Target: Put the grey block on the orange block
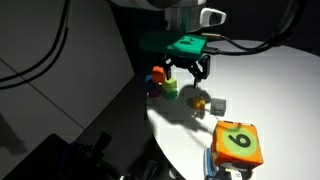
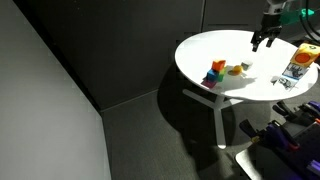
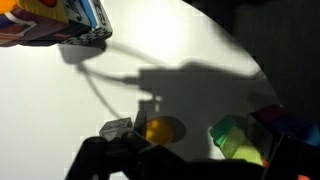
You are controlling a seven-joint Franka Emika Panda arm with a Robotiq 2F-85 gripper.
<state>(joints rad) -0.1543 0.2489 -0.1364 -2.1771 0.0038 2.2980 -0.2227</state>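
The grey block (image 1: 215, 104) lies on the white round table (image 1: 270, 90) beside a yellow ball (image 1: 198, 101). It also shows in an exterior view (image 2: 246, 65) and in the wrist view (image 3: 116, 127). The orange block (image 1: 158, 74) sits on top of a blue block at the table's edge, and also shows in an exterior view (image 2: 218, 67). My gripper (image 1: 187, 68) is open and empty. It hovers above the table over the green cube and ball, apart from both blocks. It also shows in an exterior view (image 2: 265, 38), and its dark fingers fill the bottom of the wrist view (image 3: 190, 165).
A green cube (image 1: 171, 88) (image 3: 235, 140) stands next to the orange block's stack. The yellow ball (image 3: 160, 130) lies between it and the grey block. A large orange die with a green "6" face (image 1: 238, 143) (image 2: 303, 57) stands near the table's edge.
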